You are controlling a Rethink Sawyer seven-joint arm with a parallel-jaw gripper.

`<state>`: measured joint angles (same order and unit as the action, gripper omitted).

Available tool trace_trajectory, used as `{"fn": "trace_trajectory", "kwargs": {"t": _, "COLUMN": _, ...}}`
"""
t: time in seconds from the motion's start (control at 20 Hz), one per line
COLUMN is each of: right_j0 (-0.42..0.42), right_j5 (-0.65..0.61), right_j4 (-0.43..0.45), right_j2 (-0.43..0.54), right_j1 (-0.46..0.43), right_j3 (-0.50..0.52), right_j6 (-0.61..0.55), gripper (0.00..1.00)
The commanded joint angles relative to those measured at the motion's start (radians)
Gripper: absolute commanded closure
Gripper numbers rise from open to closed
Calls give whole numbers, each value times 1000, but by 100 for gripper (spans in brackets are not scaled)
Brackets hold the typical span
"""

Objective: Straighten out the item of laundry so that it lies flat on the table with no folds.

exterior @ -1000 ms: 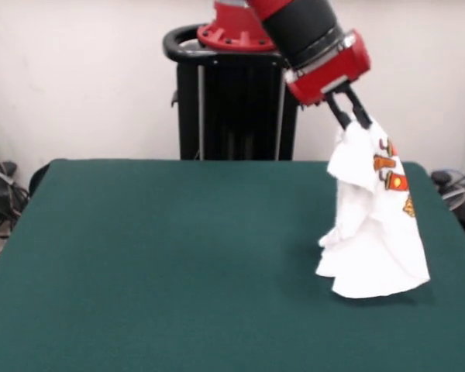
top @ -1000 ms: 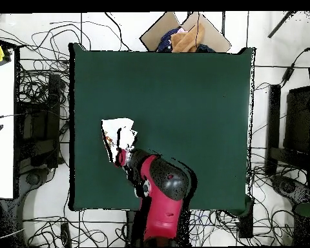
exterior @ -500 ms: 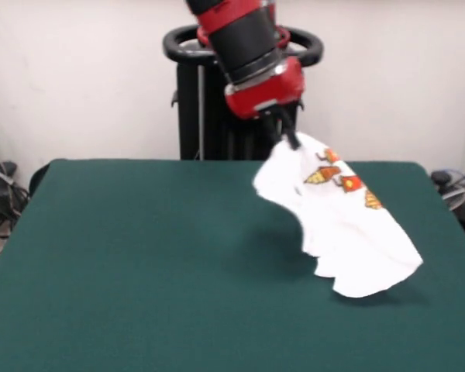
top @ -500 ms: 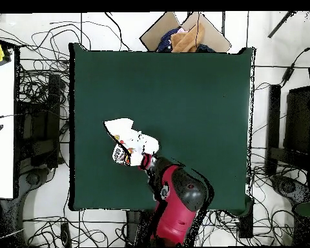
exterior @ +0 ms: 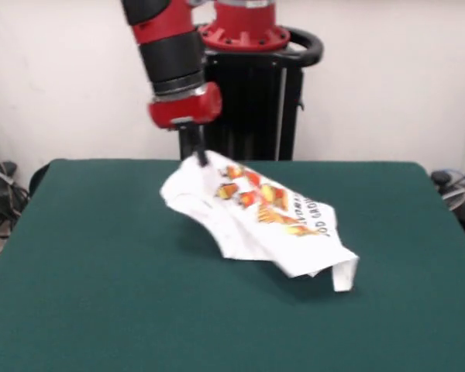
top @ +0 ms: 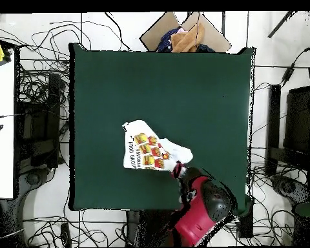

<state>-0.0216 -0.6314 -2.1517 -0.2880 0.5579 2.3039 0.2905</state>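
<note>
Green table (exterior: 101,294) w/ white wall behind, cables on floor round it. We see gripper (exterior: 192,152) pinching one edge of T-shirt (exterior: 256,213), jaws clamped on cloth. Shirt stretched out, held corner lifted, opposite end on table near centre. Print side up, one end folded under. Not flat yet.

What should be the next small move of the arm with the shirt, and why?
Probably keep drawing the held corner sideways and low before letting go. The gripper is shut on one edge of the T-shirt, which trails across the table print side up, but its far end is folded over and the held end is raised.
</note>
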Motion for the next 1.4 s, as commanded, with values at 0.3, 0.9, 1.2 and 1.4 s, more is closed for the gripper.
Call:
{"fn": "trace_trajectory", "kwargs": {"t": 0.3, "right_j0": -90, "right_j5": -199, "right_j4": -267, "right_j2": -97, "right_j1": -403, "right_j3": -285, "right_j6": 563, "gripper": 100}}
{"fn": "trace_trajectory", "kwargs": {"t": 0.9, "right_j0": -13, "right_j5": -204, "right_j4": -372, "right_j2": -162, "right_j1": -525, "right_j3": -307, "right_j6": 449, "gripper": 100}}
{"fn": "trace_trajectory", "kwargs": {"t": 1.2, "right_j0": 23, "right_j5": -196, "right_j4": -391, "right_j2": -182, "right_j1": -537, "right_j3": -311, "right_j6": 371, "gripper": 100}}
{"fn": "trace_trajectory", "kwargs": {"t": 1.4, "right_j0": 31, "right_j5": -194, "right_j4": -340, "right_j2": -179, "right_j1": -495, "right_j3": -278, "right_j6": 305, "gripper": 0}}
